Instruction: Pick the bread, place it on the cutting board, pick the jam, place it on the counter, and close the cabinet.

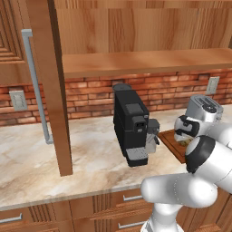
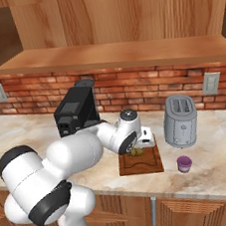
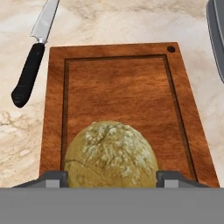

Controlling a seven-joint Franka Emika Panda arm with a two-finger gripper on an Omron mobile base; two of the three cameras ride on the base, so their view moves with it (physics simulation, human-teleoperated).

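Note:
The bread (image 3: pixel 109 153), a round yellowish-brown bun, rests on the near end of the dark brown cutting board (image 3: pixel 122 78). My gripper (image 3: pixel 112 177) is shut on the bread, a fingertip pressed against each side. From the right base view the gripper (image 2: pixel 139 149) is low over the cutting board (image 2: pixel 144 165) with the bread (image 2: pixel 136 152) under it. The jam (image 2: pixel 184 164), a small purple jar, stands on the counter (image 2: pixel 212 168) to the right of the board. The cabinet door (image 1: pixel 54 86) hangs open with its silver handle (image 1: pixel 38 86) facing out.
A silver toaster (image 2: pixel 181 119) stands just behind and right of the board. A black coffee machine (image 1: pixel 131 124) sits to its left. A black-handled knife (image 3: pixel 30 65) lies on the counter beside the board. The open door juts over the counter's left part.

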